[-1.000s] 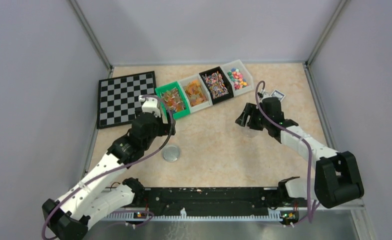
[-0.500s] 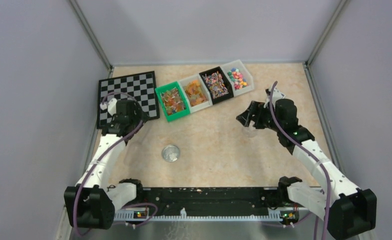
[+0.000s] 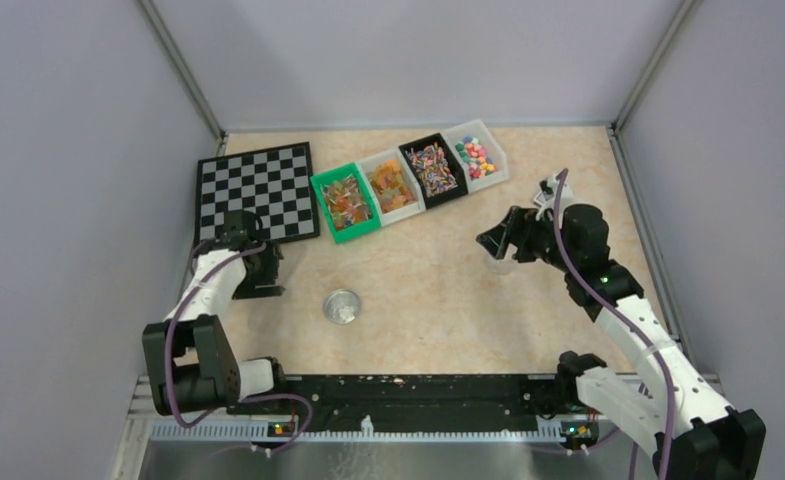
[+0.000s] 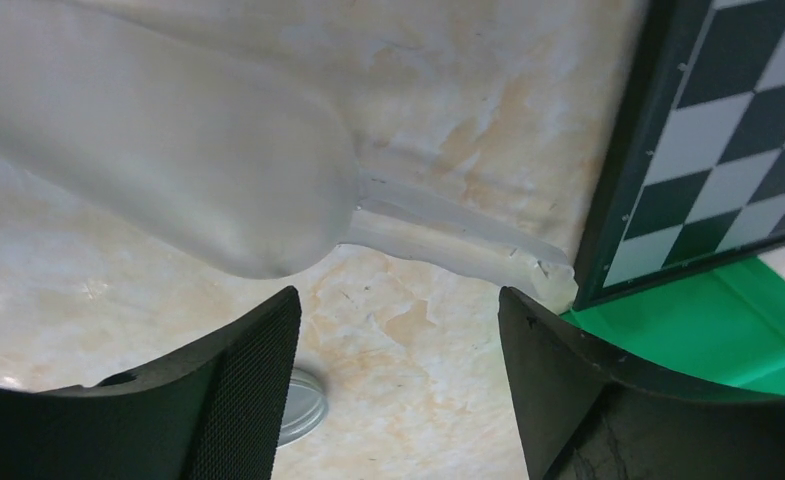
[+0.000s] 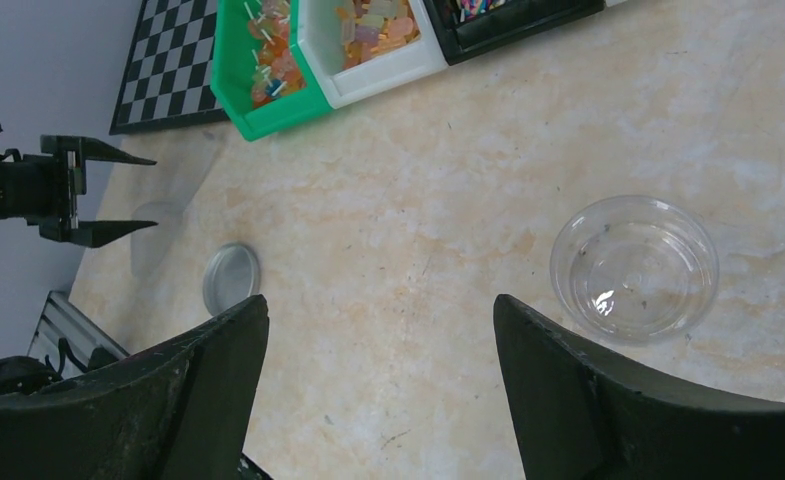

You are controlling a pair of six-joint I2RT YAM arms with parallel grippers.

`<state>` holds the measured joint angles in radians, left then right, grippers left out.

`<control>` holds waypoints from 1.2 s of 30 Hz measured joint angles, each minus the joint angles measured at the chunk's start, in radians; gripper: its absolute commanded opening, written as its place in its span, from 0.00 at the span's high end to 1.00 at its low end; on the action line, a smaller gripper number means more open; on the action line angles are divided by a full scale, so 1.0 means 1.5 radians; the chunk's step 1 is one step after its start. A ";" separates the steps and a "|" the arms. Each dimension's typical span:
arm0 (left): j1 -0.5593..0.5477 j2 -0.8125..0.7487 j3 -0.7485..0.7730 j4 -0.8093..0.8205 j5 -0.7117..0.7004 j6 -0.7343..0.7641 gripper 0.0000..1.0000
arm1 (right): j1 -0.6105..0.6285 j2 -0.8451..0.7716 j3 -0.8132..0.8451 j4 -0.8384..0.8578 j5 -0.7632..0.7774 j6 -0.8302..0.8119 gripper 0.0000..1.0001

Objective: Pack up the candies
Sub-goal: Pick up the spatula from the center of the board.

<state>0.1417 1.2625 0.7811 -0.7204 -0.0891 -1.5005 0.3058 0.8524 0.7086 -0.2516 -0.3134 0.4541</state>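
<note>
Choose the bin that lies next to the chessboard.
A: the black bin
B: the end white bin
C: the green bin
C: in the top view the green bin sits right beside the edge of the chessboard.

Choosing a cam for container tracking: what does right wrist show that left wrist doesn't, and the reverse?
Right wrist only: the clear round container, the candies, the white bin and the black bin. Left wrist only: nothing new, just a close view of the blurred translucent object, which is faint from the right wrist. Both: the left gripper with fingers apart, the checkerboard, the green bin, the round lid and the table.
</note>
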 measured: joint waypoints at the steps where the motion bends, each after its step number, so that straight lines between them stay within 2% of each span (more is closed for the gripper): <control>1: 0.000 0.009 0.000 -0.004 0.006 -0.023 0.24 | 0.000 -0.003 0.000 -0.002 0.000 -0.001 0.19; 10: 0.001 0.102 0.016 -0.005 0.042 -0.153 0.28 | 0.000 -0.025 -0.006 -0.016 0.001 0.000 0.19; 14: 0.001 0.149 0.042 -0.004 0.052 -0.176 0.33 | 0.000 -0.027 -0.006 -0.018 0.001 0.000 0.19; 18: 0.001 0.161 0.050 -0.008 0.046 -0.186 0.35 | 0.000 -0.027 -0.006 -0.020 0.001 0.000 0.19; 23: 0.002 0.161 0.050 -0.012 0.029 -0.190 0.25 | 0.000 -0.027 -0.006 -0.023 0.001 0.000 0.19; 26: 0.005 0.161 0.049 -0.011 0.023 -0.186 0.26 | 0.000 -0.027 -0.005 -0.023 0.001 0.000 0.20; 33: 0.005 0.162 0.043 -0.009 0.011 -0.172 0.48 | 0.000 -0.037 -0.005 -0.034 0.002 0.001 0.20; 36: 0.005 0.160 0.032 -0.009 0.012 -0.168 0.75 | 0.000 -0.045 -0.005 -0.034 0.001 0.002 0.20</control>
<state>0.1497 1.5021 0.8284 -0.7334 -0.0711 -1.7519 0.3058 0.7853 0.7010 -0.3031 -0.3122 0.4568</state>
